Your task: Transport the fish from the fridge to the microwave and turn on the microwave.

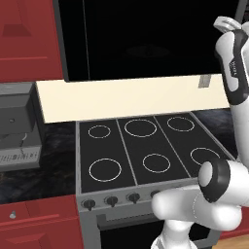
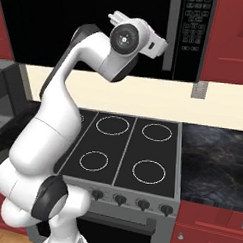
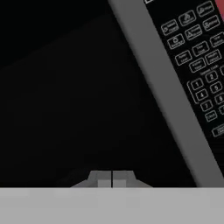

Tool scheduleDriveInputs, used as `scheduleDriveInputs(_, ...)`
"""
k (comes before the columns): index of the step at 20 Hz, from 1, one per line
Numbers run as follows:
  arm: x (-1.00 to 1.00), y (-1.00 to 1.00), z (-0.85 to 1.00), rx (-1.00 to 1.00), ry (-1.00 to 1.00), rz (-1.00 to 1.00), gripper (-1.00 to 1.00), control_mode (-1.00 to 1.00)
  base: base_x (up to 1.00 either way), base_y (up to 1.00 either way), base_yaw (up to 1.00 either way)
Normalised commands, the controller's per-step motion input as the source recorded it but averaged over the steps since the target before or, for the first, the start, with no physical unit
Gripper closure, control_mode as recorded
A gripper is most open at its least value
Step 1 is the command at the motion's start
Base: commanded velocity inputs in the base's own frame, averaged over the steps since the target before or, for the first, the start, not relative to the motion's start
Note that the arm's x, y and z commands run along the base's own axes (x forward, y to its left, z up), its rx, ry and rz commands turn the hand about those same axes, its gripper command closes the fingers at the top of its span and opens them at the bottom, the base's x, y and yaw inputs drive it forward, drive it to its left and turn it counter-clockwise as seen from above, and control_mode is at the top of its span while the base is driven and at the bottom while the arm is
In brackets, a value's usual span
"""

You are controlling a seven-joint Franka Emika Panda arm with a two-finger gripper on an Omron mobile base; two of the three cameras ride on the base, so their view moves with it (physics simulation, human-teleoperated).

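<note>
Gripper (image 3: 112,178) fingers pressed together, facing microwave (image 2: 97,32) door beside its upright handle (image 2: 171,35).

The microwave (image 1: 146,39) runs off the top edge of the left base view, so its upper part is cut away, and the arm covers its right end there. In the right base view the arm hides much of its black door, and the button panel (image 2: 195,31) carries markings too small to read. In the hand view the gripper (image 3: 112,178) shows its fingertips, pressed together, above its wide pale body, which fills the bottom of the view. The keypad (image 3: 199,65) leaves the right edge, its labels blurred.
</note>
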Motion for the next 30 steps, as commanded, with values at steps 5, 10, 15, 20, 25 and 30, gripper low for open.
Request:
scheduleDriveInputs(5,-0.13,-0.50,0.00,0.23,0.00,-0.05,1.00,-1.00,0.00,0.00,0.00)
scheduleDriveInputs(10,-0.09,-0.48,0.00,0.22,0.00,-0.02,1.00,-1.00,0.00,0.00,0.00)
scheduleDriveInputs(15,-0.01,-0.40,0.00,0.16,0.01,0.00,1.00,-1.00,0.00,0.00,0.00)
scheduleDriveInputs(20,0.00,-0.21,0.00,0.12,0.00,0.00,1.00,-1.00,0.00,0.00,0.00)
scheduleDriveInputs(25,0.00,-0.10,-0.06,0.07,0.01,0.00,1.00,-1.00,0.00,0.00,0.00)
scheduleDriveInputs(30,0.00,-0.08,-0.02,0.15,0.04,0.00,1.00,-1.00,0.00,0.00,0.00)
